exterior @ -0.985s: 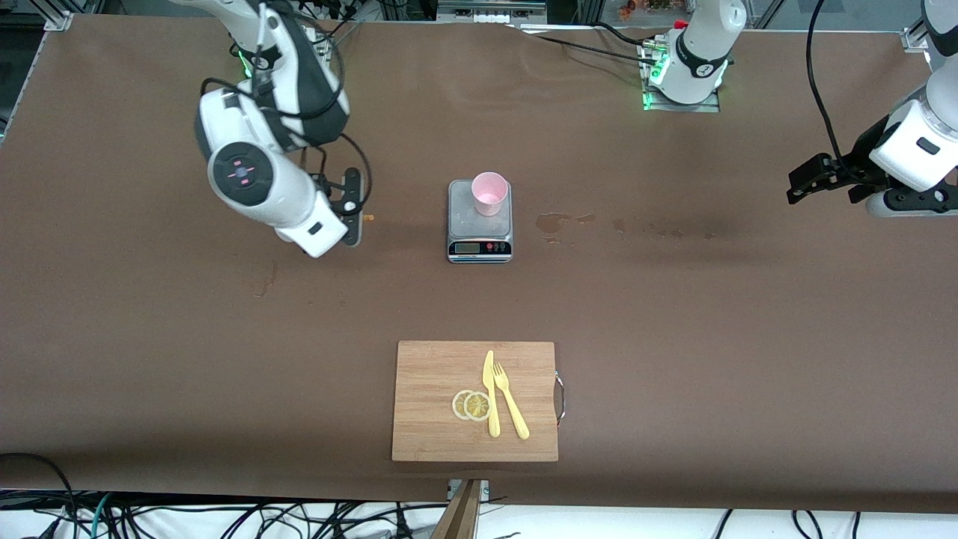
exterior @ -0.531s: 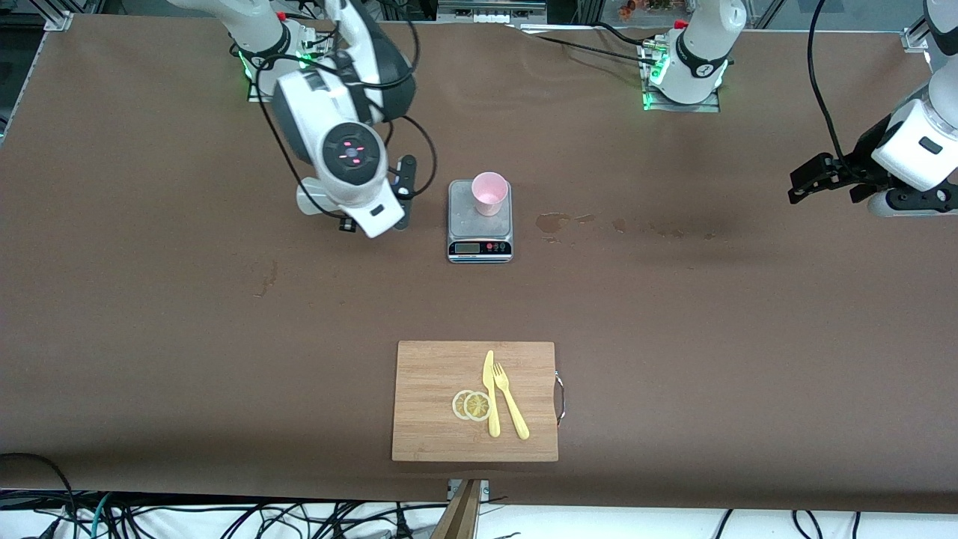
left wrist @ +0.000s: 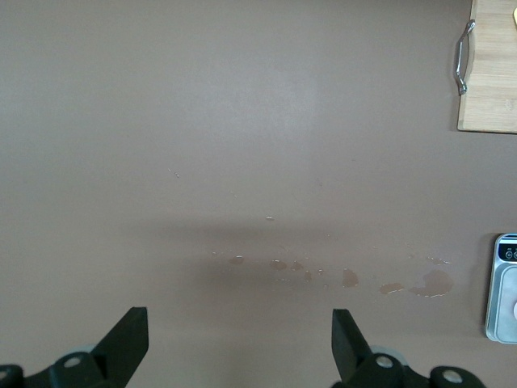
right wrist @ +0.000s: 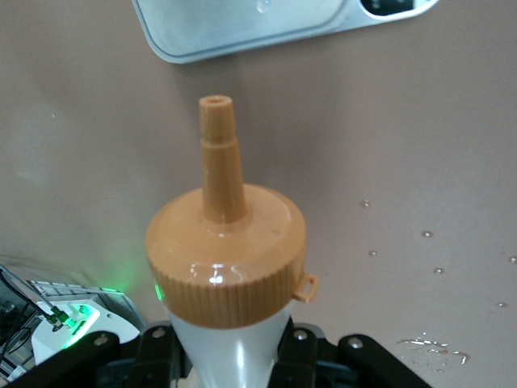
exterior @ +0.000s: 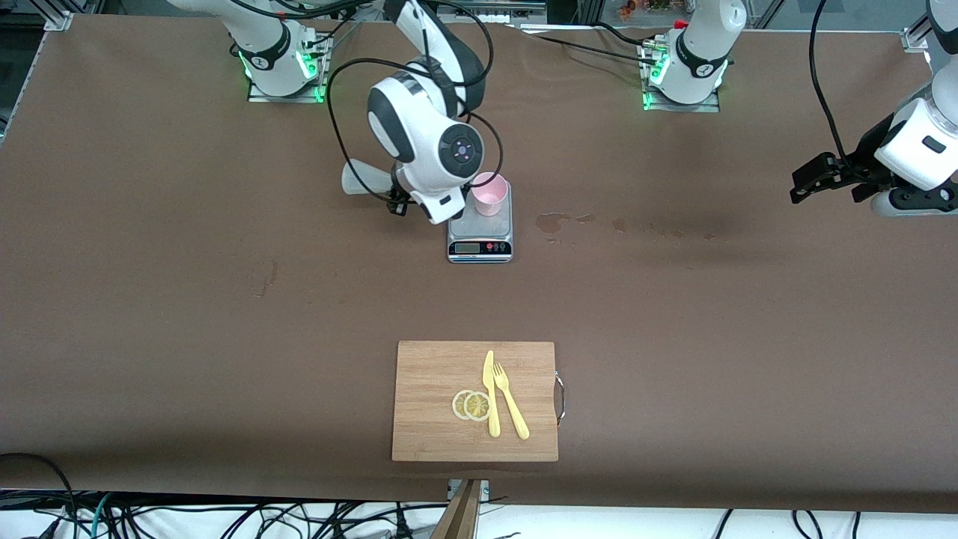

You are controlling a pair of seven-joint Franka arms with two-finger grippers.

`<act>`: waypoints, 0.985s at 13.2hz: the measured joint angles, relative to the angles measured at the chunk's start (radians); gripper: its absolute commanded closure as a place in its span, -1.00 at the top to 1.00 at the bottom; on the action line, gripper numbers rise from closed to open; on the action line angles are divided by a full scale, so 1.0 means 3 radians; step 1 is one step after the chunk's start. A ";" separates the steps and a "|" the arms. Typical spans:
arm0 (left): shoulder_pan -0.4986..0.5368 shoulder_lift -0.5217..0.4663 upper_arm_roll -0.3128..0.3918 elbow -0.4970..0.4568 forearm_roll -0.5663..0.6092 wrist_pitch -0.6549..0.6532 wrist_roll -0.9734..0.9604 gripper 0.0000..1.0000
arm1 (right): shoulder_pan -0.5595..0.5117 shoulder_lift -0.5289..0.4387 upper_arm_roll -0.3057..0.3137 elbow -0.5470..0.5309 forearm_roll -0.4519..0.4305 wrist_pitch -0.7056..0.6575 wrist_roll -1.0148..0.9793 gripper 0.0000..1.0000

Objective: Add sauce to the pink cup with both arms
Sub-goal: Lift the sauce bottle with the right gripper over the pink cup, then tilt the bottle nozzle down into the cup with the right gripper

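Brown table; right tool clenches sauce beside scale; left tool released, table's end.

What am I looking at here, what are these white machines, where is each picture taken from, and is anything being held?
These are two white robot arms bolted along one edge of a brown table. One picture looks down from a high camera facing them; the other two come from cameras on the arms' wrists. The right gripper is shut on the sauce bottle, a whitish squeeze bottle with an orange nozzle, beside the grey kitchen scale. The pink cup stands on that scale. The left gripper waits open and empty over bare table toward the left arm's end. Nearer the front camera lies a wooden cutting board with lemon slices, a yellow knife and a yellow fork.
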 measured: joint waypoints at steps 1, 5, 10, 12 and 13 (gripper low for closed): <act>0.0000 0.0000 0.0000 0.0000 0.0000 0.0000 0.0000 1.00 | 0.0005 0.0029 0.0065 0.0032 -0.0039 -0.0049 0.0059 -1.00; 0.0000 0.0000 0.0000 0.0001 0.0000 -0.0002 0.0000 1.00 | 0.0020 0.0162 0.0246 0.0202 -0.0092 -0.0209 0.0231 -1.00; 0.0000 0.0000 0.0000 0.0001 0.0000 -0.0005 0.0000 1.00 | 0.0056 0.0297 0.0342 0.0336 -0.0097 -0.0395 0.0296 -1.00; 0.0000 0.0000 -0.0001 0.0001 0.0000 -0.0006 0.0000 1.00 | 0.0056 0.0359 0.0395 0.0428 -0.0098 -0.0510 0.0360 -1.00; 0.0000 0.0000 -0.0001 0.0001 0.0000 -0.0006 0.0000 1.00 | 0.0056 0.0384 0.0409 0.0472 -0.0099 -0.0580 0.0367 -1.00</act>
